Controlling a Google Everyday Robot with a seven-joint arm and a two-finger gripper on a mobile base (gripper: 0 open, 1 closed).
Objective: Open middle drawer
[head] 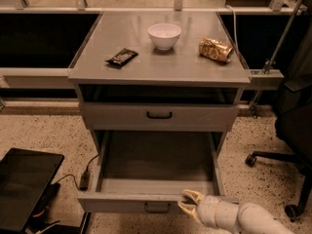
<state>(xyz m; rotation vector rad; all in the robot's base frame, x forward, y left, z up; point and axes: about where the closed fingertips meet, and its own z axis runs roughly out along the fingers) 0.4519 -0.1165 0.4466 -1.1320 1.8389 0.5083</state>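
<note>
The middle drawer is pulled far out of the grey cabinet, and its empty inside shows. Its small black bar handle sits at the centre of the front panel. The taller-fronted top drawer above it is shut. The lowest drawer is hidden under the pulled-out one. My gripper is at the drawer's front edge, just right of the handle, with the pale arm coming in from the lower right. Its fingers are spread apart, one near the top lip and one lower, and hold nothing.
On the cabinet top lie a white bowl, a crumpled gold snack bag and a dark snack bar. A black office chair stands at the right. A flat black object and a cable lie on the floor at the left.
</note>
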